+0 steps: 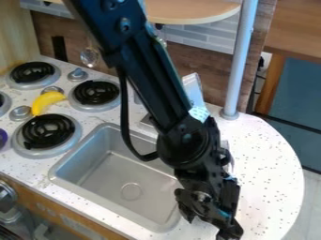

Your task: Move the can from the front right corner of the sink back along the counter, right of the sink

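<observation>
The black gripper hangs low at the bottom right, over the counter beside the sink's right front corner. Its fingers stand apart, and I see nothing held between them. A metal sink lies to its left, partly covered by the arm. Far off at the upper left, a yellow banana rests among the stove burners and knobs. Part of a purple object shows at the left edge.
Several black coil burners with grey knobs occupy the left. A grey pole rises from the back of the speckled counter, whose rounded edge drops off at the right. A silvery object stands behind the arm. A wooden shelf overhangs the back.
</observation>
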You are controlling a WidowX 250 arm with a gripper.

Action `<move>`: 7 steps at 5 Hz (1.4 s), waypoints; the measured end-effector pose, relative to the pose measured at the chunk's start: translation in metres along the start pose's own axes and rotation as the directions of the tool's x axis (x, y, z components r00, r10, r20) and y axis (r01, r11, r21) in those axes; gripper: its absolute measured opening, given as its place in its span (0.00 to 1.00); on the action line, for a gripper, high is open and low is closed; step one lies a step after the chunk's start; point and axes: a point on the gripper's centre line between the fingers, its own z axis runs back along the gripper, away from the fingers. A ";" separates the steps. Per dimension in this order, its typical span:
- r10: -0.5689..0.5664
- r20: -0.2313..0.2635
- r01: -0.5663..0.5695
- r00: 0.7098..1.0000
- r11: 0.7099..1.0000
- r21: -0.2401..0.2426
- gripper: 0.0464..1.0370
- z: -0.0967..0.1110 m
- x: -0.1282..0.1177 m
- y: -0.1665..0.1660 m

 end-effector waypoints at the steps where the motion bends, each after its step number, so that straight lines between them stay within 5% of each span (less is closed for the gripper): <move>1: 0.005 -0.001 -0.005 1.000 1.000 0.004 0.96 -0.003 0.009 0.003; 7: 0.022 -0.024 -0.021 0.999 0.999 0.033 0.96 -0.028 0.053 0.021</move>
